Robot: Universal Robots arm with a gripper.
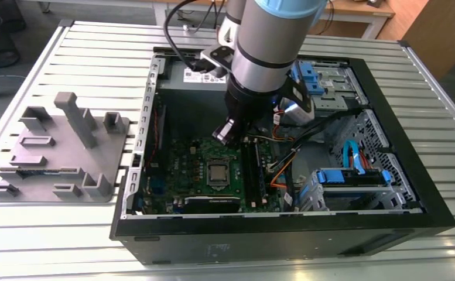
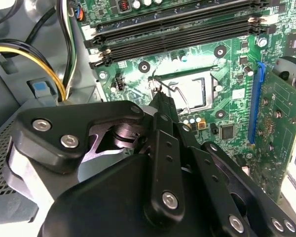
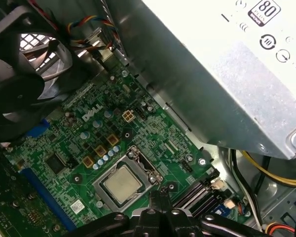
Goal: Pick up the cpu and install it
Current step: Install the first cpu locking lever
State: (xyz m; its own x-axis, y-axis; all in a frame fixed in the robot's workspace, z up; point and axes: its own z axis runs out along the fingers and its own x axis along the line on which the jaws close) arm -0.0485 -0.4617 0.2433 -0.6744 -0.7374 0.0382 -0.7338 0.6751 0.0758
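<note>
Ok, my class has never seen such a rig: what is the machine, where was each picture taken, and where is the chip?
The machine is a silver-grey robot arm with a black gripper, reaching into an open black computer case on a slatted metal table. One picture comes from a camera off the arm; the two wrist views come from cameras riding on the arm, looking past the gripper at the green motherboard. The cpu, a small square chip with a silver metal top, lies in the board's socket, not in the gripper, which hovers close by. A grey plastic holder tray sits at the exterior view's left.
</note>
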